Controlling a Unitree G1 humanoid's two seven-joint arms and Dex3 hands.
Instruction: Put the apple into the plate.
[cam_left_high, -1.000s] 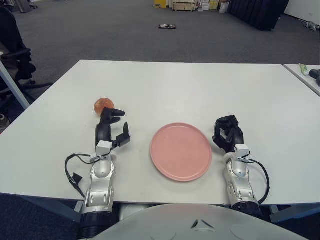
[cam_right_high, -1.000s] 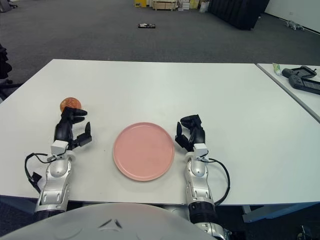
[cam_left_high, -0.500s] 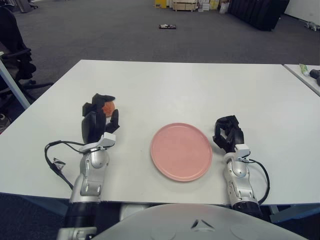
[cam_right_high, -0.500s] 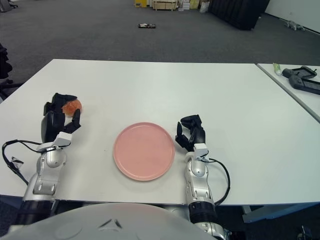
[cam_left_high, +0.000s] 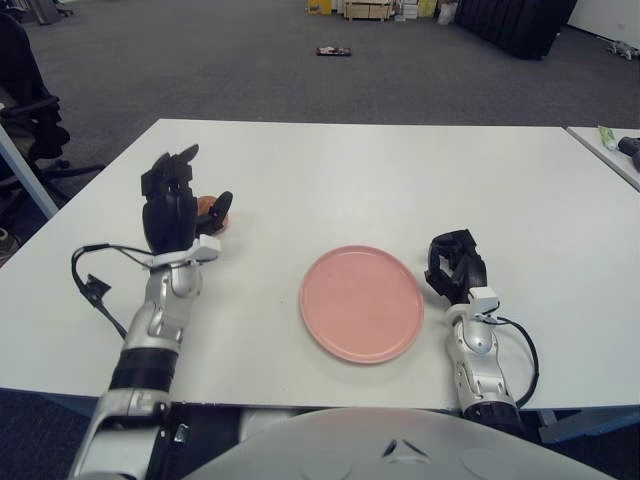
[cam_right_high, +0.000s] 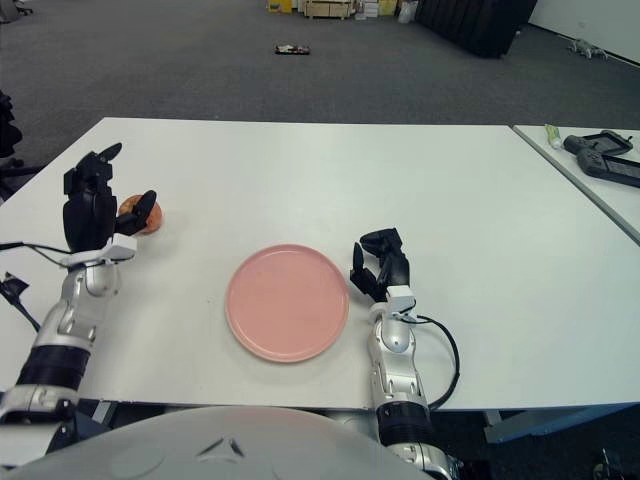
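The apple (cam_left_high: 211, 208) sits on the white table (cam_left_high: 360, 180) at the left of the frame, well apart from the pink plate (cam_left_high: 362, 302) at lower centre. The left hand (cam_left_high: 176, 205) is right at the apple with fingers spread, not yet closed on it. The right hand (cam_left_high: 455, 266) shows just right of the plate, loosely curled and empty. The apple looks firm, smooth and likely to roll, so wrapping fingers around its widest part seems safest

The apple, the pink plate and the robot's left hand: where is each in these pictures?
apple (cam_right_high: 146, 216): right eye view, on its visible orange side beside the hand.
pink plate (cam_left_high: 362, 303): left eye view, on its bare middle.
left hand (cam_left_high: 172, 208): left eye view, on the dark palm.
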